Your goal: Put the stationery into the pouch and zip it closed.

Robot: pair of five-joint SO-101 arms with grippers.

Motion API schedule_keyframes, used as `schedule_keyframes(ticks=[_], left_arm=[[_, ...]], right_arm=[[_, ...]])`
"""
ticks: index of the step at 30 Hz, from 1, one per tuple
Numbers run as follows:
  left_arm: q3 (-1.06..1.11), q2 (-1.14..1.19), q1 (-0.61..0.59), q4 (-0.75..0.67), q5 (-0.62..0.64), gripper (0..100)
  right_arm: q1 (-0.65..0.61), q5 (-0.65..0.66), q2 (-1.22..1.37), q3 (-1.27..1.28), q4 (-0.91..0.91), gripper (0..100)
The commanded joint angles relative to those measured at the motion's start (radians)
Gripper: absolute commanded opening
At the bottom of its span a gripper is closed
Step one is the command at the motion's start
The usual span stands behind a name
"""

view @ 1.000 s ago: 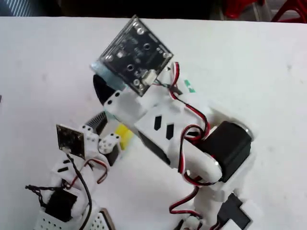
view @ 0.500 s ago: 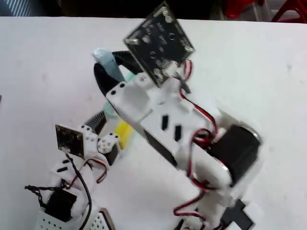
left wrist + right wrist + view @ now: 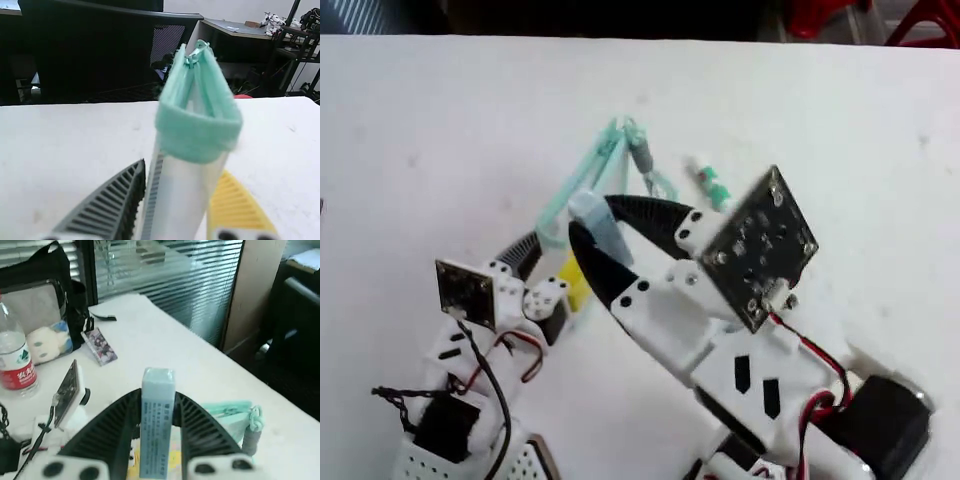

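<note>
Pouch point(image 3: 582, 185), clear plastic with mint-green trim, is held up off the white desk point(image 3: 440, 130) by the left gripper point(image 3: 555, 255). In the left wrist view the pouch point(image 3: 195, 130) is clamped between that gripper's point(image 3: 184, 170) grey finger point(image 3: 110, 210) and yellow finger point(image 3: 235, 205). They press against its two sides with no gap. The zip end, with a grey tassel point(image 3: 640, 155), points away from the left arm.

The right gripper point(image 3: 592, 215) sits just beside the pouch, on the side away from the left arm's base. Its black fingers point(image 3: 650, 212) are parted only as far as the pale blue eraser point(image 3: 600, 228) between them, and they are clamped on the eraser's long sides. In the right wrist view the eraser point(image 3: 157, 420) stands upright between the right gripper's point(image 3: 157, 395) ribbed black fingers point(image 3: 107, 427), its top poking out past their tips. The pouch's mint edge point(image 3: 230, 409) and tassel point(image 3: 250, 440) lie just beyond the eraser. Whether eraser and pouch touch cannot be told.

A small green and white item point(image 3: 708, 182) lies on the desk near the pouch's zip end.

Well behind the pouch, the right wrist view shows a water bottle point(image 3: 15, 360) and a black bag point(image 3: 42, 295).
</note>
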Motion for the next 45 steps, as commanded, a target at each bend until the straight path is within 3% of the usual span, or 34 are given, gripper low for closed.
schedule_keyframes(ticks=[1, 5, 8, 18, 29, 36, 38, 43, 45], left_arm=[[-0.035, 0.007, -0.004, 0.006, 0.009, 20], [-0.035, 0.007, -0.007, 0.005, 0.009, 20], [-0.035, 0.007, -0.007, 0.005, 0.009, 20], [-0.037, 0.007, -0.008, 0.003, 0.009, 20], [-0.038, 0.007, -0.008, 0.003, 0.009, 21], [-0.041, 0.007, -0.010, 0.003, 0.009, 20], [-0.041, 0.007, -0.010, 0.003, 0.009, 20], [-0.041, 0.007, -0.010, 0.003, 0.009, 20], [-0.040, 0.007, -0.010, 0.003, 0.009, 20]], right_arm=[[0.039, -0.006, -0.031, 0.247, -0.343, 1.6], [0.081, -0.006, -0.007, 0.454, -0.605, 1.6], [0.102, -0.006, 0.021, 0.502, -0.657, 1.6], [0.140, -0.015, 0.074, 0.525, -0.618, 1.6], [0.096, -0.091, 0.068, 0.686, -0.792, 1.6], [0.101, -0.086, 0.068, 0.686, -0.702, 2.2], [0.102, -0.086, 0.062, 0.683, -0.657, 5.0], [0.104, -0.086, 0.013, 0.675, -0.618, 24.6], [0.102, -0.086, -0.022, 0.675, -0.622, 26.9]])
